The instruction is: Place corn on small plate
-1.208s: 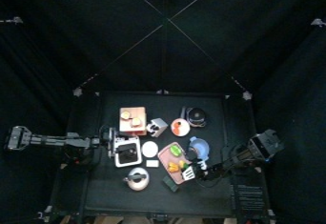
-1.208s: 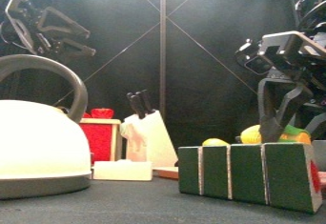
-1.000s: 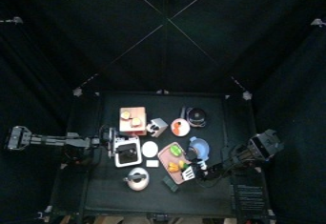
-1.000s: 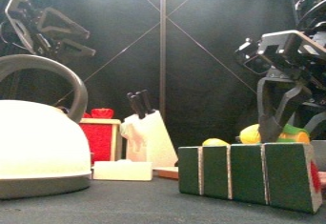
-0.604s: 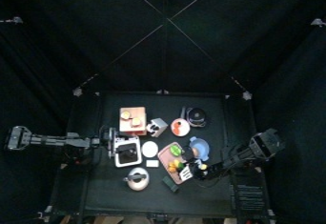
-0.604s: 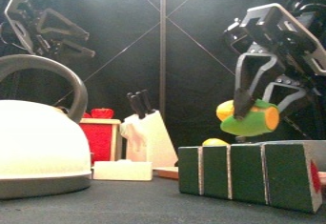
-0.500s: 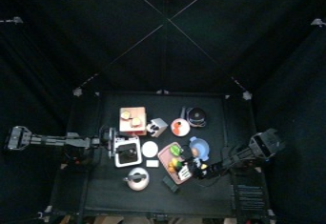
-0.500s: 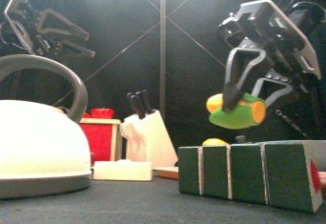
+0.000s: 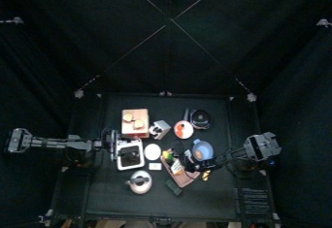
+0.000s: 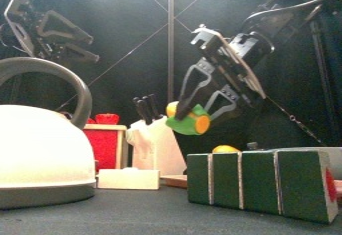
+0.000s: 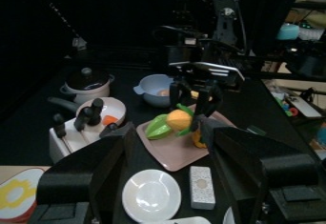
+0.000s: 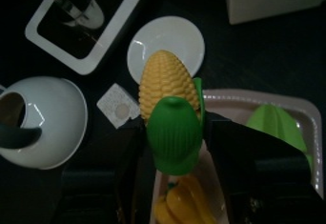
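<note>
Swung leftward from above the green block, right end effector [image 10: 198, 107] clamped on corn [image 12: 171, 104], cob's long axis aimed at small plate [image 12: 170, 43] just ahead; left end effector [image 11: 163, 185] parked near the desk's left edge, grip open.

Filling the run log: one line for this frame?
right gripper: holds corn, airborne | plate: bare, just left of corn | left gripper: idle at table's left

Right gripper [image 10: 191, 107] lifted corn [image 10: 189, 119] clear, carried leftward toward table middle.
</note>
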You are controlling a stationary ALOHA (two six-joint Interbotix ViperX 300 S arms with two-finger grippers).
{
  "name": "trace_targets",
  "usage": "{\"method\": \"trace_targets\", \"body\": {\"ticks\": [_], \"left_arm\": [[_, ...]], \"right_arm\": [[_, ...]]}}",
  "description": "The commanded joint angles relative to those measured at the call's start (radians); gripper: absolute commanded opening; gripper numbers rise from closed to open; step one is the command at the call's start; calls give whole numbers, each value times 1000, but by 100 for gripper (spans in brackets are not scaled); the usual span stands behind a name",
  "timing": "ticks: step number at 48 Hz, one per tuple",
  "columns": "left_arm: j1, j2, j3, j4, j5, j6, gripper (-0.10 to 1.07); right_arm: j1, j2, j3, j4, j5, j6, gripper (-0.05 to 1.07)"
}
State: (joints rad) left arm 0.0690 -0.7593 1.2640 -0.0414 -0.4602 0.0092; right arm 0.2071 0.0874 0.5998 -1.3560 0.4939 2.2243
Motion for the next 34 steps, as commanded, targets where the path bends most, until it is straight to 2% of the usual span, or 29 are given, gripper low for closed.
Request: {"method": "trace_targets", "body": {"ticks": [1, 19, 34], "left_arm": [[3, 2, -12, -2, -5, 2, 91], [3, 2, -14, 2, -5, 2, 91], [3, -8, -12, 3, -3, 2, 91]], "right_arm": [[-29, 11, -54, -44, -8, -3, 77], [-74, 160, -190, -147, 2, -11, 78], [-91, 206, -225, -118, 2, -11, 78]]}}
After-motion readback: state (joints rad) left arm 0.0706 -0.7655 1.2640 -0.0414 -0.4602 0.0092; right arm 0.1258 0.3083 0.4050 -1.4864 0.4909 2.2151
